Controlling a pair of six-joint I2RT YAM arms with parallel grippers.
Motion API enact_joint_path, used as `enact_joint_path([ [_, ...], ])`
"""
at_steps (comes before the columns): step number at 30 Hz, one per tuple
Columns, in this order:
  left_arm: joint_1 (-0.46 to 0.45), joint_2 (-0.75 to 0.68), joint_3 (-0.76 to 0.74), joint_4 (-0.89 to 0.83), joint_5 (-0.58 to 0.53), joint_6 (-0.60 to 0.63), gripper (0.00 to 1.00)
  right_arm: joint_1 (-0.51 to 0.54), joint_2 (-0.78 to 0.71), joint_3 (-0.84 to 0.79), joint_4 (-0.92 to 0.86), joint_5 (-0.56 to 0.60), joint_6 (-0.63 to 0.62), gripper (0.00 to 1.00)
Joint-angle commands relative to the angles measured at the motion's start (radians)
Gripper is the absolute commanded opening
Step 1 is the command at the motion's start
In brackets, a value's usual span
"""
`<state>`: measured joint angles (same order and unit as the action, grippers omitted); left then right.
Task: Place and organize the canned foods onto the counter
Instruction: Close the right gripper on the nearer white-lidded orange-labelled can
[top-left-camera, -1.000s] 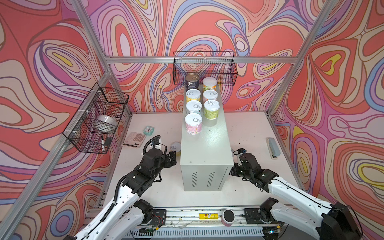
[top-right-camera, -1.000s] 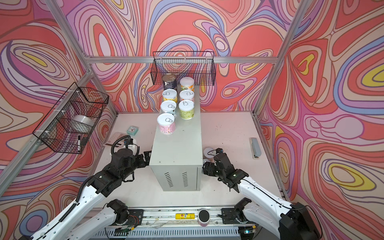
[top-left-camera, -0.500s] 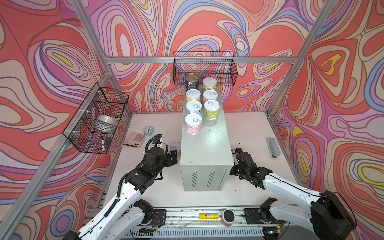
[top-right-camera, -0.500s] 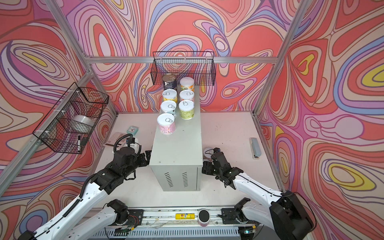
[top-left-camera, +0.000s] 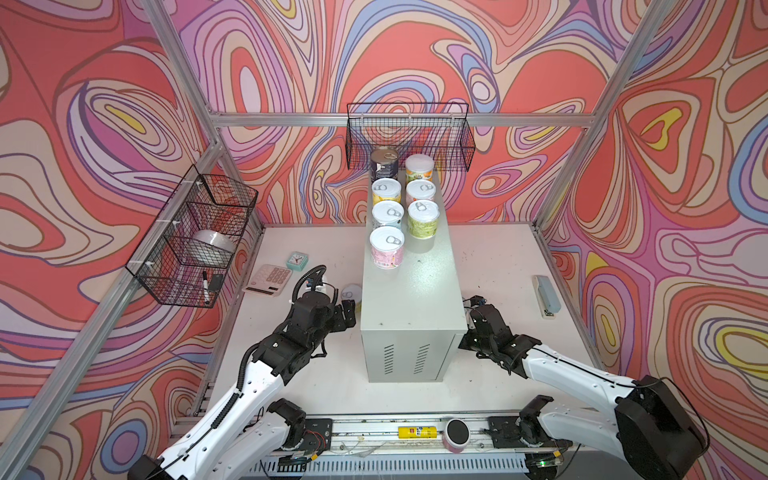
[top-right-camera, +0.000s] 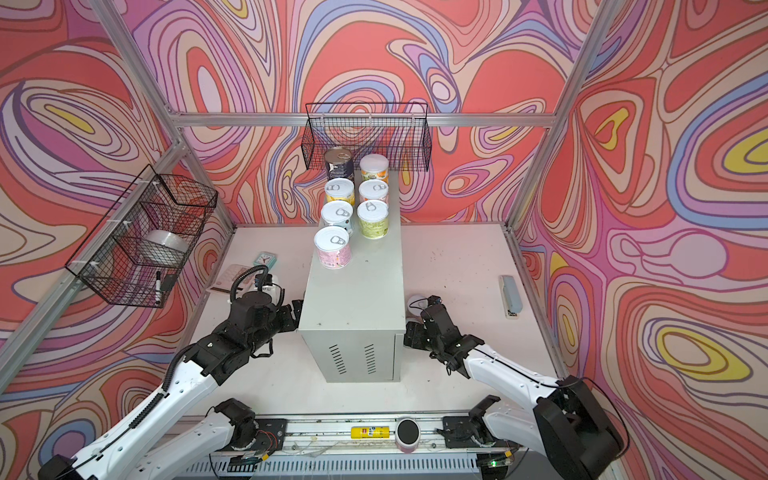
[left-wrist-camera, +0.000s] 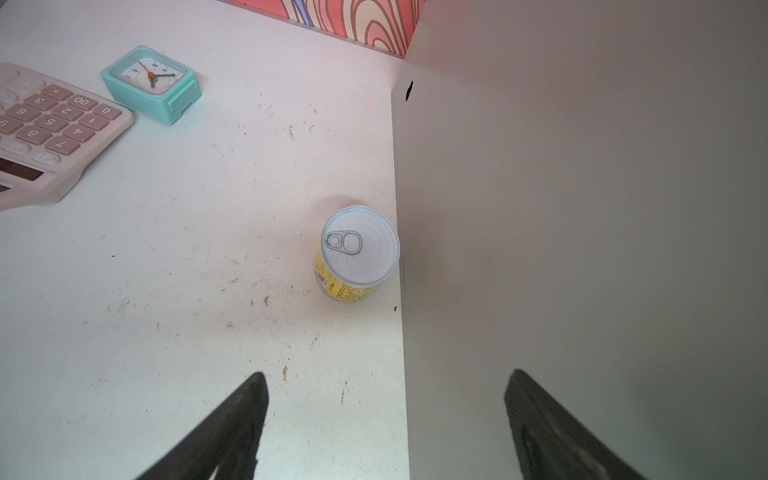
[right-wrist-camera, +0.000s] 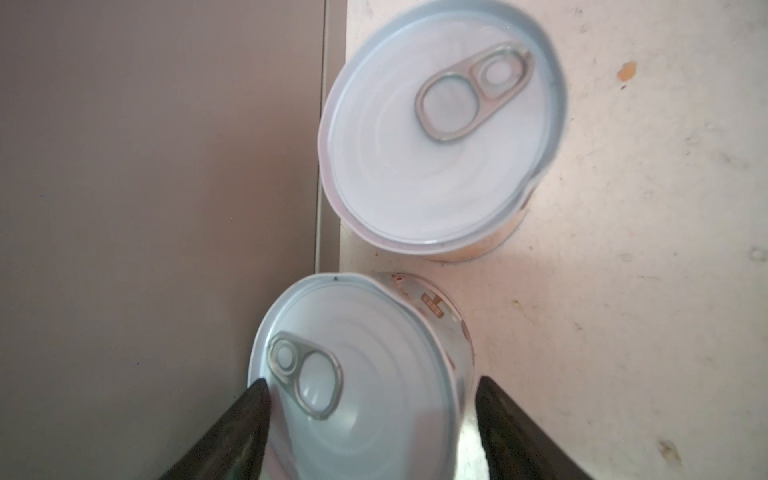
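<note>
Light-grey counter (top-left-camera: 415, 291), white-lidded pastel cans (top-left-camera: 387, 247), dark-blue tin (top-left-camera: 384, 165), swirly red-and-lilac walls (top-left-camera: 415, 54), black baskets (top-left-camera: 453, 145).

Seven upright cans (top-left-camera: 387, 248) atop grey counter (top-left-camera: 415, 299)

The counter (top-left-camera: 415, 291) looks glossy painted metal; the tabletop (top-left-camera: 494, 266) matt, scuffed, possibly laminate.

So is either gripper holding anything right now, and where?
Left gripper holds nothing. Right gripper straddles the sides of a can beside the counter; a firm grip cannot be told.
</note>
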<state>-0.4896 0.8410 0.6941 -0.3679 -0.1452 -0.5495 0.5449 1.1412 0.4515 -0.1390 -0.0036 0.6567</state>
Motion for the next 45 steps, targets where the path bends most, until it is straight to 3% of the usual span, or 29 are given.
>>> enact_joint_path([
  [1,0.008,0.008,0.035,0.017,0.007,0.012,0.91,0.006,0.008,-0.014,-0.048,0.071,0.022,0.8],
  [9,0.008,0.011,0.042,0.01,-0.007,0.018,0.91,0.004,0.069,0.058,-0.214,0.239,0.121,0.79],
  [16,0.008,0.018,0.039,0.016,-0.006,0.021,0.91,0.004,0.083,0.091,-0.294,0.295,0.143,0.78],
  [26,0.008,-0.002,0.02,0.02,-0.017,0.031,0.91,0.004,-0.159,0.04,-0.144,0.191,-0.006,0.92],
  [36,0.01,-0.033,-0.012,0.074,0.007,0.022,0.92,0.006,-0.093,0.026,-0.076,0.155,-0.006,0.9],
  [45,0.031,0.037,-0.027,0.157,0.093,-0.002,0.92,0.006,0.009,0.04,-0.004,0.112,-0.011,0.89],
])
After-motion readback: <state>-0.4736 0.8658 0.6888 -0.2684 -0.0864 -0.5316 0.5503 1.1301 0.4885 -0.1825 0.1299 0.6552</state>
